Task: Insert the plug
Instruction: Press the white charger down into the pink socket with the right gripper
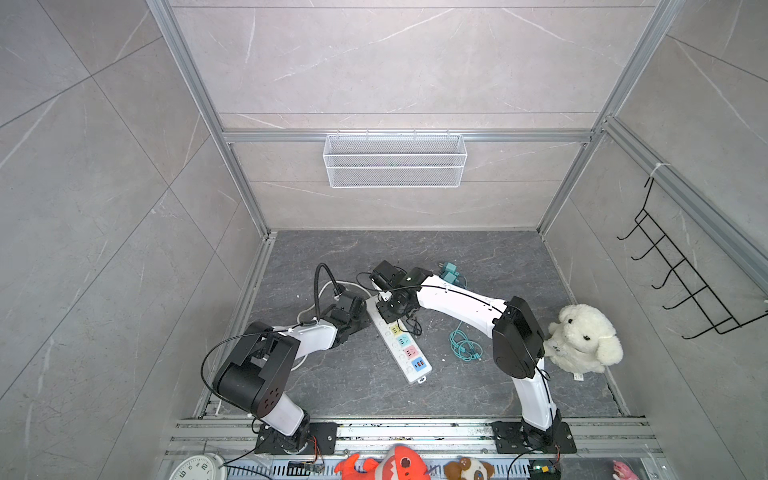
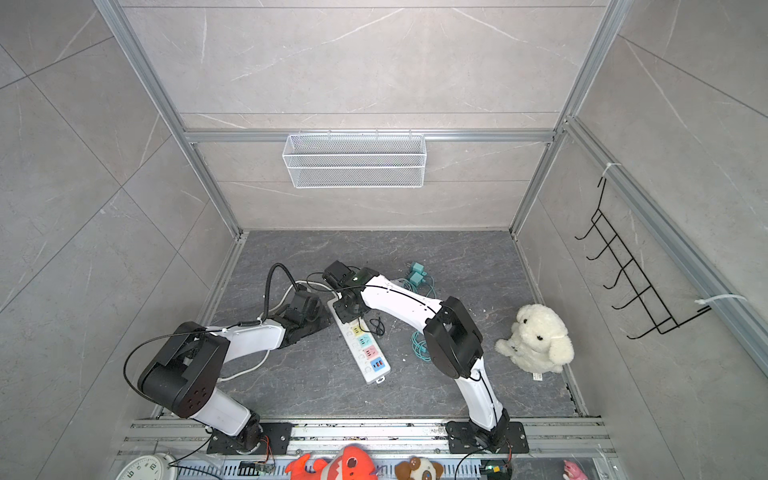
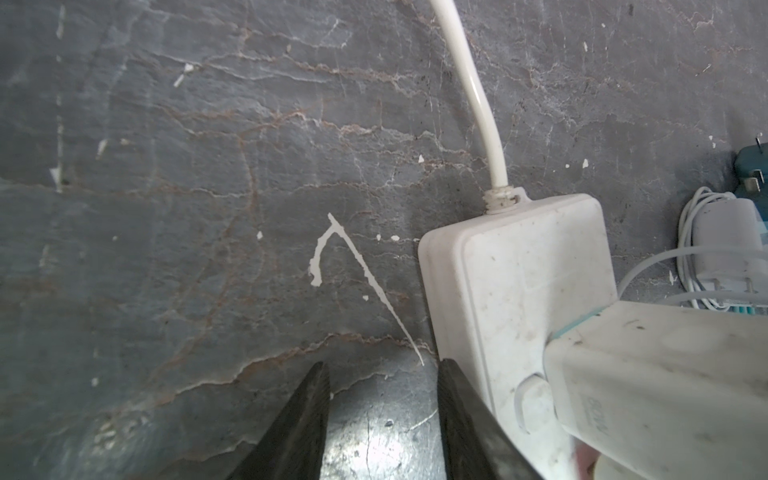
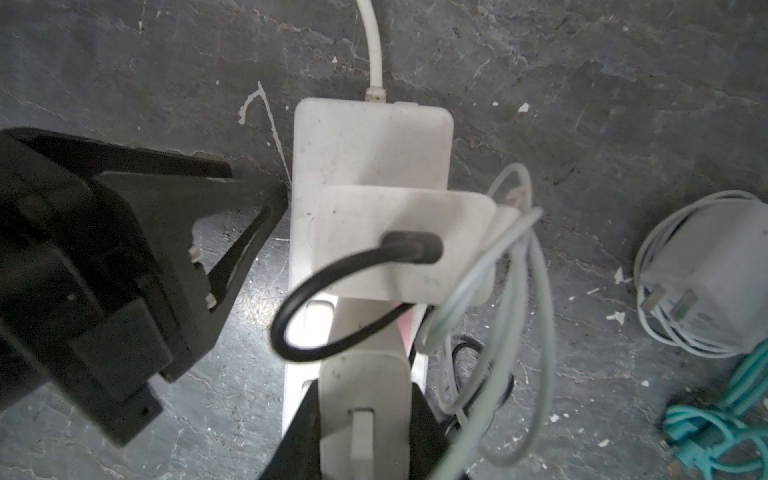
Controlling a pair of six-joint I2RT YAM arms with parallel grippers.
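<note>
A white power strip (image 1: 405,353) with coloured sockets lies slanted on the dark floor in both top views; the right wrist view shows its cord end (image 4: 365,141). My right gripper (image 4: 365,388) is shut on a white plug (image 4: 363,370) with a pale cable, directly over the strip. Just beyond it, another white adapter (image 4: 399,241) with a black cable sits on the strip. My left gripper (image 3: 383,365) is open and empty, low over the floor beside the strip (image 3: 511,266). One of its fingers (image 3: 457,399) rests against the strip's side.
A white charger with coiled cable (image 4: 706,266) and teal plugs and cable (image 1: 451,272) lie right of the strip. A teal coil (image 1: 463,347) and a white plush dog (image 1: 582,338) are farther right. A wire basket (image 1: 395,160) hangs on the back wall.
</note>
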